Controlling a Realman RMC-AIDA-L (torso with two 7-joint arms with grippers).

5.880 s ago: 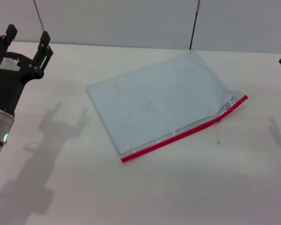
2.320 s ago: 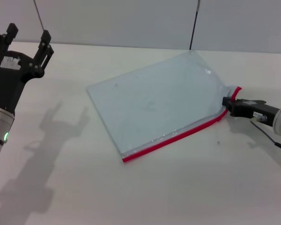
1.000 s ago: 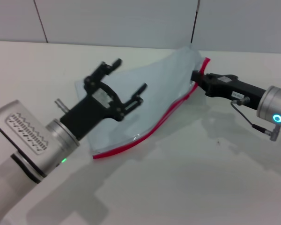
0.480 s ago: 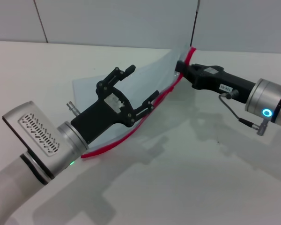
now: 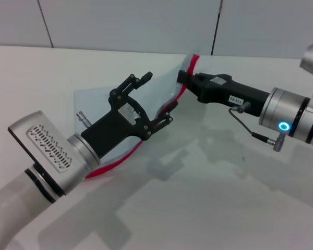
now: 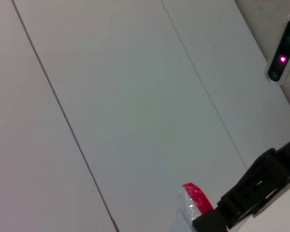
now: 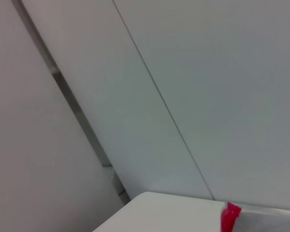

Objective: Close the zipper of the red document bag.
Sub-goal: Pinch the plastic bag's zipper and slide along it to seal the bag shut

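The red document bag [image 5: 100,102] is a translucent pale pouch, lifted and curled at its right end. My right gripper [image 5: 183,78] is shut on that raised corner. The zipper [image 5: 181,92] is the bright red edge; its end sticks up above the right fingers [image 5: 192,60] and shows in both wrist views [image 6: 195,197] [image 7: 230,216]. From there it runs down to the table at the lower left [image 5: 96,171]. My left gripper [image 5: 155,99] is open over the bag's middle, and the red edge passes by its lower finger [image 5: 166,119]. No slider is visible.
A white table [image 5: 224,198] carries the bag, with a pale panelled wall [image 5: 120,23] behind it. The right arm's black gripper body [image 6: 253,193] shows in the left wrist view. The right arm's cable [image 5: 250,127] loops beside the arm.
The right gripper has carried the bag's corner further left, curling the bag more. The left gripper has moved right, closer to the red edge.
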